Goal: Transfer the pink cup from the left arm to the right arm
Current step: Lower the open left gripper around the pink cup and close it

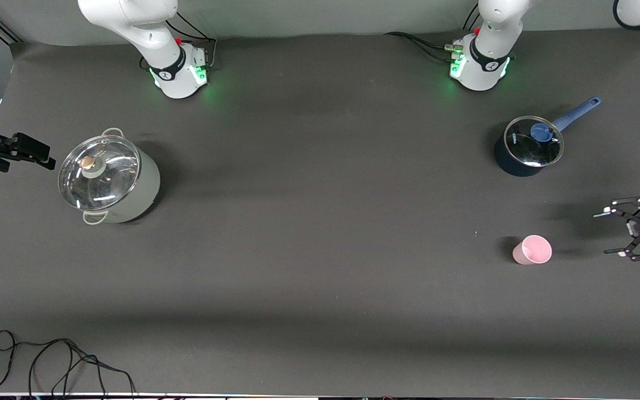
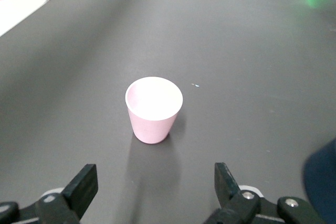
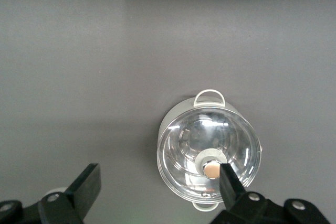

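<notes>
1. Nearest the front camera, a thin black cable (image 1: 59, 361) lies in loose loops on the dark grey table (image 1: 320, 289), at the right arm's end

2. The pink cup (image 1: 532, 250) stands upright on the table toward the left arm's end, mouth up and nothing visible inside it; in the left wrist view the pink cup (image 2: 154, 109) sits alone on bare cloth, clear of the fingers

3. The left gripper (image 1: 617, 233) hangs well above the table, short of the cup, at the table's edge on the left arm's end, its black linkage fingers spread wide apart and pointing toward the cup; nothing is between them, and they do not touch the cup. The left wrist view shows the two fingertips (image 2: 84, 184) standing well apart with the cup ahead of the gap

4. Farther from the camera, toward the right arm's end, a pale green pot (image 1: 111, 180) with a glass lid and a small round knob stands on the table; two loop handles show at its rim

5. The right gripper (image 1: 36, 155) waits high above that pot at the table's edge, its flat black fingers apart and holding nothing; in the right wrist view the pot (image 3: 209, 153) lies below the gripper

6. Farther still, at the left arm's end, a dark blue saucepan (image 1: 528, 147) with a glass lid and a long blue handle stands well apart from the cup

7. Farthest, both arm bases stand along the table's edge, each lit green
</notes>
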`<act>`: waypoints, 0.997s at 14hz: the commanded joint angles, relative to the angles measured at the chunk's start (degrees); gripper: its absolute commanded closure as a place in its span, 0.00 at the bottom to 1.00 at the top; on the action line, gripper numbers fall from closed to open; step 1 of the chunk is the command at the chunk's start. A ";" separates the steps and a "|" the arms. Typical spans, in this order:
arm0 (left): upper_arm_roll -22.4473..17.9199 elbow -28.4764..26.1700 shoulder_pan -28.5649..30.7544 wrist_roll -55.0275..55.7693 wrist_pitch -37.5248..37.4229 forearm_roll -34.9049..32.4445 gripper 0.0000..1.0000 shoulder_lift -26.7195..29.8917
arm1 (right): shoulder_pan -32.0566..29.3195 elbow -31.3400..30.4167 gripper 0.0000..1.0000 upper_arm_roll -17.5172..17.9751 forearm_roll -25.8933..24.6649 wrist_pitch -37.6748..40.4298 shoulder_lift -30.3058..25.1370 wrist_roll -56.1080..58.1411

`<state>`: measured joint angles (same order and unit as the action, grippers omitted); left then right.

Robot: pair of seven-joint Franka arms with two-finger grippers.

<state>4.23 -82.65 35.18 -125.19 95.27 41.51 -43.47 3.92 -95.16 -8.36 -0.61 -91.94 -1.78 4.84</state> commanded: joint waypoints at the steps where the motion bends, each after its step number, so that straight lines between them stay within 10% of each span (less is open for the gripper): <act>1: 0.69 2.15 1.47 -5.84 -0.53 3.92 0.01 -4.68 | 0.13 0.41 0.00 -0.16 0.00 -0.08 -0.07 -0.44; 14: 4.55 1.71 1.74 -20.09 -2.72 15.88 0.01 -16.30 | 0.13 0.41 0.00 -0.16 0.00 0.00 -0.07 -0.44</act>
<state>7.71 -81.93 37.23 -144.23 93.65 56.10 -59.23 3.92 -95.16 -8.41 -0.61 -91.96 -1.78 4.84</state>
